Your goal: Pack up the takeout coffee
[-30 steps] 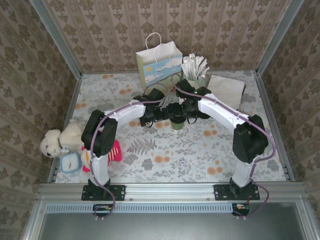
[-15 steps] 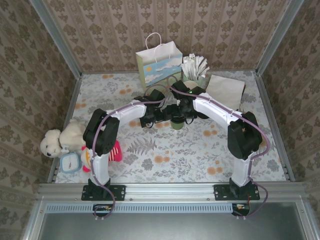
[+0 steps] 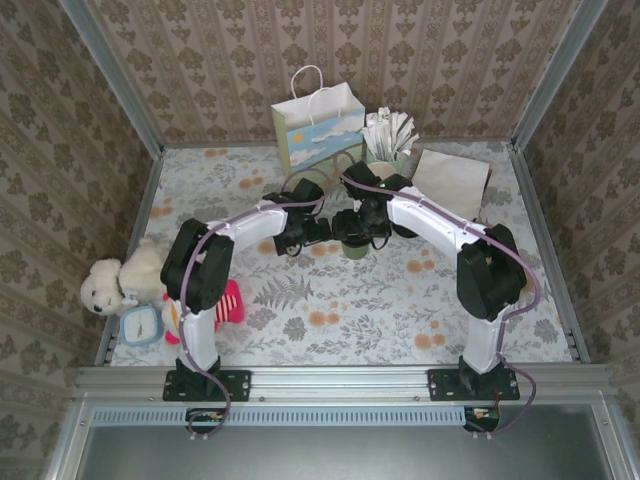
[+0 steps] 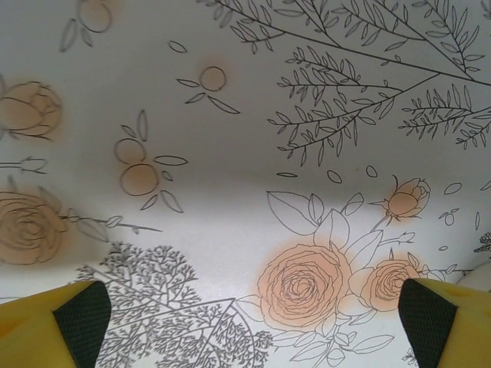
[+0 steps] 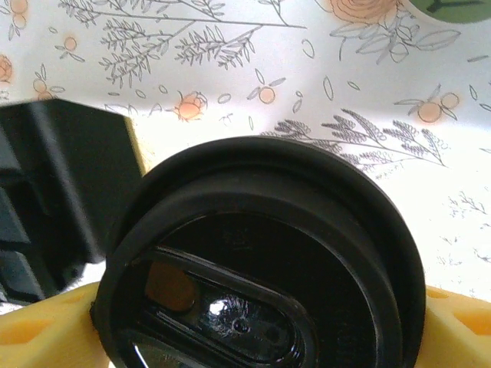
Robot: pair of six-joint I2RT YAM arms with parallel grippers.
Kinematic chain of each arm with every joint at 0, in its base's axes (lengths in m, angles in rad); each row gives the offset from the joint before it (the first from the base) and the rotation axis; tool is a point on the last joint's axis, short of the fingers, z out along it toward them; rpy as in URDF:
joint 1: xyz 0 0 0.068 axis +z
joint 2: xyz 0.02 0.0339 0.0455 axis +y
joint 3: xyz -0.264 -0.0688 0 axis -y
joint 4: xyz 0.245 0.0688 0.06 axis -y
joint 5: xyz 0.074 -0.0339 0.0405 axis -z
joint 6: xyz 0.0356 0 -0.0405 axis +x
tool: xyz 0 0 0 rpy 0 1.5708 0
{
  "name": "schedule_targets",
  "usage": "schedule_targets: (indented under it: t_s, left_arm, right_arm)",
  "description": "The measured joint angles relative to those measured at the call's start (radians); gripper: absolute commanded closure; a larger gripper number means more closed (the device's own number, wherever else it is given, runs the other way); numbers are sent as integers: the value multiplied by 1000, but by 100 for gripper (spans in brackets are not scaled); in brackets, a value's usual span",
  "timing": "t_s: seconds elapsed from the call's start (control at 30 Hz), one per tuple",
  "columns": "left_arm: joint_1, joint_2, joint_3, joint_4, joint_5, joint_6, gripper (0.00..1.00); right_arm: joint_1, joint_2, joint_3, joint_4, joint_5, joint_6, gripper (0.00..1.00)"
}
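Surface: floral-print tablecloth [image 3: 300,300] inside a wallpapered booth, with a handled gift bag [image 3: 318,125] upright at the back wall.
Takeout coffee: the takeout coffee [image 3: 354,248] stands upright mid-table, in front of the gift bag and well apart from it; its black lid [image 5: 261,261] sits on top.
Right gripper: the right gripper [image 5: 253,330] straddles the cup from above, with yellow fingers [image 5: 46,326] on either side of the lid rim. I cannot tell whether they are pressing on it.
Left gripper: the left gripper [image 4: 245,322] hangs just beside the cup, spread wide over bare cloth and holding nothing.
Handling: probably light, with thin paper walls that buckle under a hard squeeze. The glossy lid looks slippery and could pop off.
Where to hold: likely best on the cup wall just under the lid, where the rolled rim stiffens it, with moderate force.
Risk: tilting may spill any liquid, so keep it upright on the way to the bag.
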Motion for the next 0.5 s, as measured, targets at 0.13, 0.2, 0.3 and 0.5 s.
schedule_targets:
  t_s: [0.13,0.2,0.3,0.5]
  left_arm:
    - [0,-42,-7,3,-25,0,0]
    - [1,-53,-7,9,-32,0,0]
    - [1,-54,-7,13,-36,0,0]
    - [1,-54,-5,19,-36,1,0]
  right_arm:
    - [-43,-92,-110,-6,-17,-3,17]
    - [-87,-143,-168,-10,-19,-3,17]
    - [-165,-196,-229,-9,-21,-10,17]
    - [-335,-246,-280,-9,-20,-42,18]
